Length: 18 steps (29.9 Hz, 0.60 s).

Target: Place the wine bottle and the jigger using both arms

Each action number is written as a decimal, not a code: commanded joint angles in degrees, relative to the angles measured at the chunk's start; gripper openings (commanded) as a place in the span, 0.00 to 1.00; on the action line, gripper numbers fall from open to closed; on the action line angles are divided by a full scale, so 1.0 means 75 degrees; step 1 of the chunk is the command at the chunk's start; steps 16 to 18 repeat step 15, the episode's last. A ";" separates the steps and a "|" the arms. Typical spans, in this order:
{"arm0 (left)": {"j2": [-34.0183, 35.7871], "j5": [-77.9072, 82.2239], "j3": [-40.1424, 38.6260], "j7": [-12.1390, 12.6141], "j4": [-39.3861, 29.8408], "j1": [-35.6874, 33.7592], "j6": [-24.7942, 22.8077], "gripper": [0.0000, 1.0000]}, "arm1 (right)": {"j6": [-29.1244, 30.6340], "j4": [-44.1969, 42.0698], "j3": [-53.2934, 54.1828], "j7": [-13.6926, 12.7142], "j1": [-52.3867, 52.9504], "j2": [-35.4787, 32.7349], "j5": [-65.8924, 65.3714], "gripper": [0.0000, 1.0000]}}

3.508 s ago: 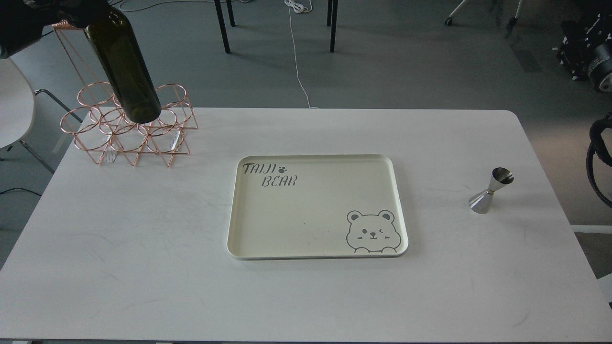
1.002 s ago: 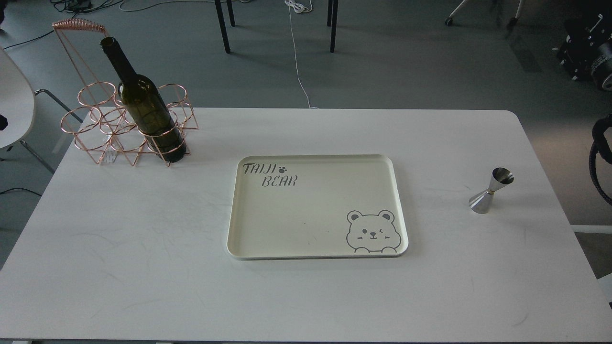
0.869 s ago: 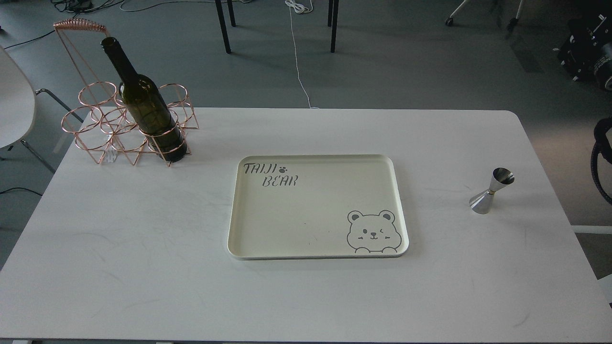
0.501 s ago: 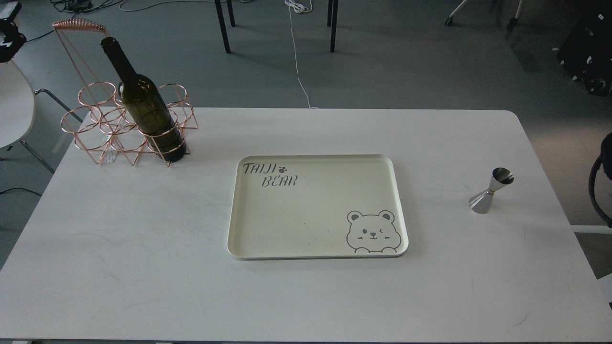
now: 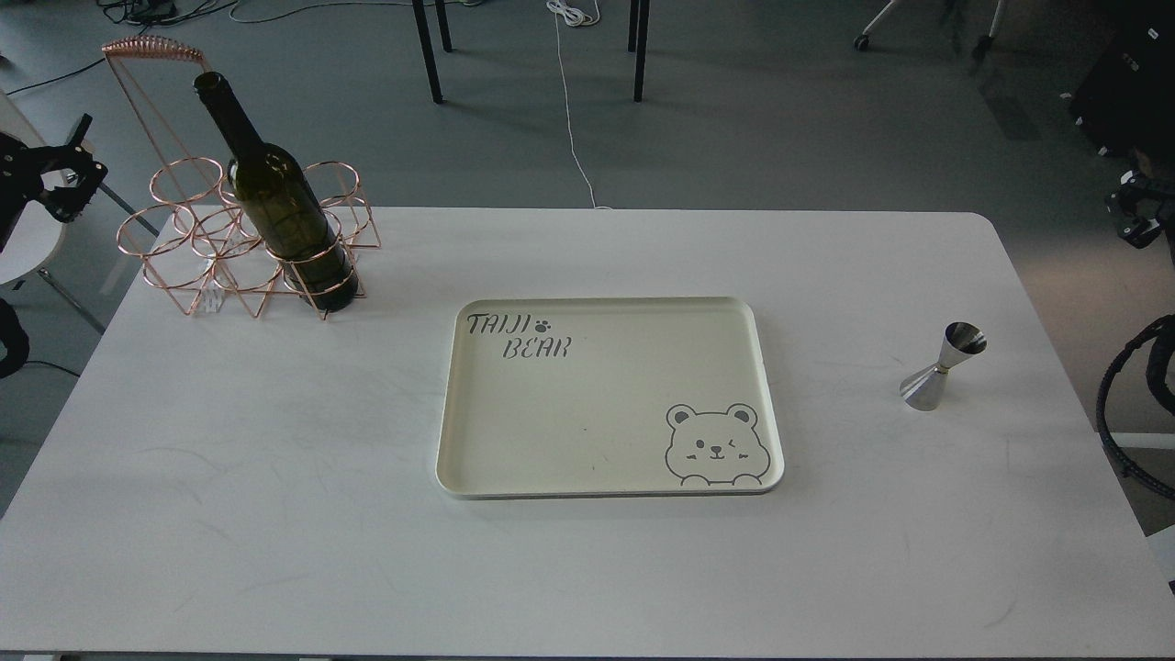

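The dark green wine bottle stands in the front right ring of a copper wire rack at the table's back left, free of any gripper. My left gripper is at the left edge, well left of the bottle, with its fingers apart and empty. The steel jigger stands upright on the table at the right, alone. A small dark part of my right gripper shows at the right edge, beyond the table and behind the jigger; its fingers cannot be told apart.
A cream tray with a bear drawing lies in the middle of the white table, with nothing in it. A white chair stands off the table's left side. Black cable loops hang at the right edge.
The bottle, held above the rack 3.5 s ago, now stands in the rack, released. My left gripper has come down along the left edge. Part of my right gripper has shifted at the right edge.
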 commanded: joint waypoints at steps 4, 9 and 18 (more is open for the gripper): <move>-0.1160 0.0031 -0.0508 0.0665 0.1715 0.0012 -0.0020 0.98 | 0.0280 -0.0782 0.0708 -0.0712 -0.0017 0.0608 0.0206 0.99; -0.1242 0.0066 -0.0508 0.0619 0.2161 0.0024 -0.0020 0.98 | 0.0586 -0.0853 0.0661 -0.0654 0.0007 0.0620 0.0183 0.99; -0.1207 0.0253 -0.0427 0.0643 0.2232 -0.0070 -0.0020 0.99 | 0.1027 -0.0830 0.0650 -0.0630 0.0100 0.0620 0.0159 0.99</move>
